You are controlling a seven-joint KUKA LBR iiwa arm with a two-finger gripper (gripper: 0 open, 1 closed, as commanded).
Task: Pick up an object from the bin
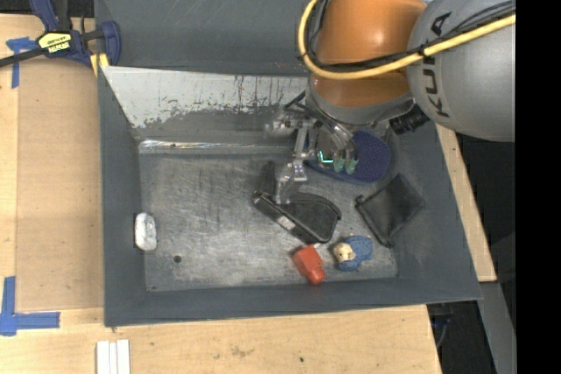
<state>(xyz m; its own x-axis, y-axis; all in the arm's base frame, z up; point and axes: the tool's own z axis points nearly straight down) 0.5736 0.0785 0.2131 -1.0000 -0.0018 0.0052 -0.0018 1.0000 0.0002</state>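
Grey metal bin [118, 188], seen from above, with a scuffed floor and sloping walls. The KUKA arm [469, 57] enters from the right. Its orange wrist cover [364, 35], looped by a yellow cable [351, 70], hangs over the bin's upper right part. The jaws reach down from below the cover to the middle of the floor, and whether they are spread or pressed together cannot be told. Their metal tip stands at the upper left end of a flat black case [308, 216], which lies aslant right of centre. A dark blue rounded pad [372, 158] lies just behind, partly under the wrist. A black folded pouch [392, 206] lies near the right wall, apart from the case. Near the front wall lie a small red block [308, 264] and, just beside it, a small blue and yellow toy [351, 252]. A small white lump [145, 231] lies well apart by the left wall.
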